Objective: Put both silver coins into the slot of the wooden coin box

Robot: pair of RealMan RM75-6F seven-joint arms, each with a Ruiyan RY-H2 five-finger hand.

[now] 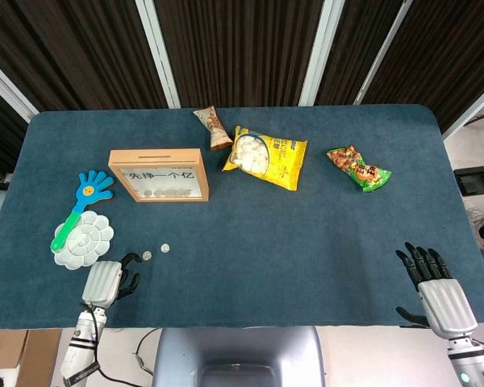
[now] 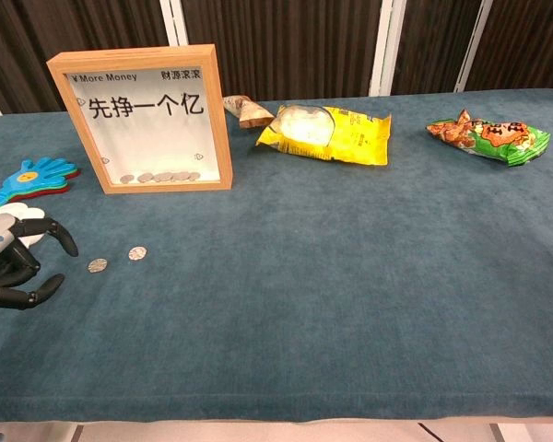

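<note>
Two silver coins lie flat on the blue cloth in front of the wooden coin box (image 1: 159, 174) (image 2: 140, 119): one coin (image 1: 147, 255) (image 2: 97, 265) to the left, the other coin (image 1: 165, 248) (image 2: 137, 252) just right of it. The box stands upright with a slot in its top edge and several coins behind its glass. My left hand (image 1: 106, 280) (image 2: 9, 262) hovers just left of the left coin, fingers apart and half curled, holding nothing. My right hand (image 1: 432, 282) hovers over the table's front right edge, fingers spread, empty; the chest view does not show it.
A white flower-shaped palette (image 1: 84, 239) and a blue hand-shaped clapper (image 1: 84, 198) lie left of the coins, close to my left hand. To the right of the box are a small brown snack packet (image 1: 214, 127), a yellow snack bag (image 1: 266, 156) and a green snack bag (image 1: 358, 168).
</note>
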